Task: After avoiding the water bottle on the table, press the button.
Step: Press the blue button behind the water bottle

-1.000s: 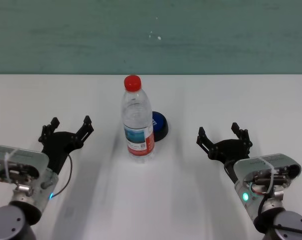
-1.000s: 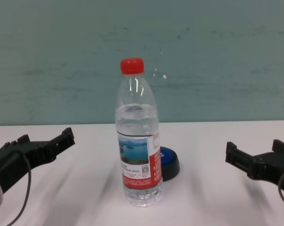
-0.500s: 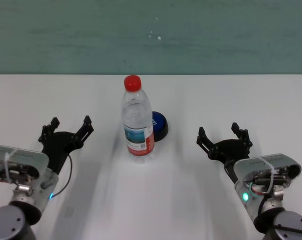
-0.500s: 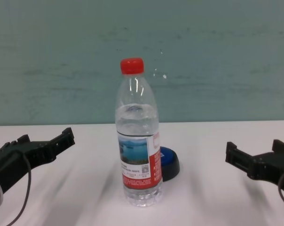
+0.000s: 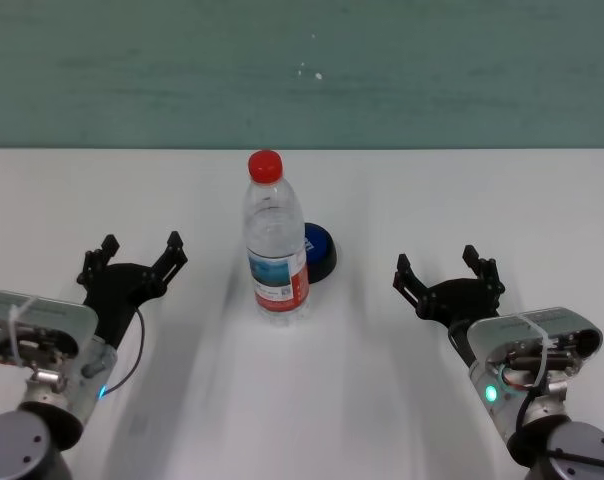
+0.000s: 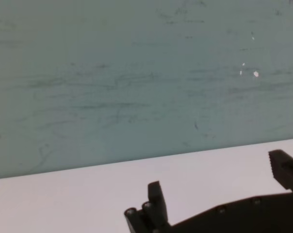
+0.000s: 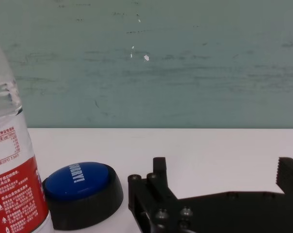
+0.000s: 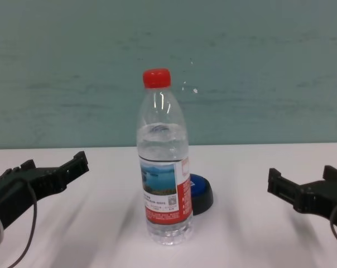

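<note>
On the white desk (image 5: 382, 200) the water bottle (image 5: 276, 240) stands upright, the button (image 5: 319, 252) just behind it. Left pincer (image 5: 135, 252) and right pincer (image 5: 448, 268) flank them, spread wide, holding nothing.

- The water bottle (image 5: 277, 240) stands upright just in front of the button (image 5: 318, 250) — it blocks that side.
- Bare table (image 5: 462, 210) lies between the right gripper (image 5: 448, 272) fingertips and the button.
- Ahead of the left gripper (image 5: 134, 252) fingertips, bare table — the bottle stands off to their inner side.
</note>
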Robot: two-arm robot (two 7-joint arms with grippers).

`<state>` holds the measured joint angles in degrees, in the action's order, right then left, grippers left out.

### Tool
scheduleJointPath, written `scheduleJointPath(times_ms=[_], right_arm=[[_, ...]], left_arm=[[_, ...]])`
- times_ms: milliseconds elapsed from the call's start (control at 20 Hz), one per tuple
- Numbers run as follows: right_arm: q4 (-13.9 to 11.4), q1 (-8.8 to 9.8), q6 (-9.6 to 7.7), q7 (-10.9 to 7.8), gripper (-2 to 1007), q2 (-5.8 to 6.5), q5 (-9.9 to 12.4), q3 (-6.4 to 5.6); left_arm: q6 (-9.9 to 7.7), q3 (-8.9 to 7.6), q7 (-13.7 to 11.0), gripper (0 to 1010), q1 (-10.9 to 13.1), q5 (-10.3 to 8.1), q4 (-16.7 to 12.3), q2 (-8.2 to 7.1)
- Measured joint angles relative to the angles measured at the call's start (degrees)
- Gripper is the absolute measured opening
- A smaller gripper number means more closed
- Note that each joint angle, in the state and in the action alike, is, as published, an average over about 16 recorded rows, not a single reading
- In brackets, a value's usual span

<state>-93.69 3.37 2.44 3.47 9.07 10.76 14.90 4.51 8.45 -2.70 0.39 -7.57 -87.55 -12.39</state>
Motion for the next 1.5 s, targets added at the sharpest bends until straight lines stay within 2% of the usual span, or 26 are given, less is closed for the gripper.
scheduleJointPath(times_ms=[250,450,800,1200,1500], right_arm=[[0.00,0.00,0.00,0.00,1004,0.00,0.00,0.00],[0.00,0.00,0.00,0.00,1004,0.00,0.00,0.00],[0.00,0.00,0.00,0.00,1004,0.00,0.00,0.00],[0.00,0.00,0.00,0.00,1004,0.00,0.00,0.00],[0.00,0.00,0.00,0.00,1004,0.00,0.00,0.00]], left_arm=[[-0.30,-0.24,1.42,1000,0.54,1.82,-0.83,0.19],[-0.58,-0.83,2.59,1000,1.92,3.45,-2.59,0.34],[-1.31,-2.16,3.61,1000,7.08,6.10,-8.37,0.27],[-1.19,-3.26,0.97,1000,15.01,6.55,-15.91,-0.76],[-0.34,-3.66,-2.66,1000,19.47,6.44,-19.31,-2.27]])
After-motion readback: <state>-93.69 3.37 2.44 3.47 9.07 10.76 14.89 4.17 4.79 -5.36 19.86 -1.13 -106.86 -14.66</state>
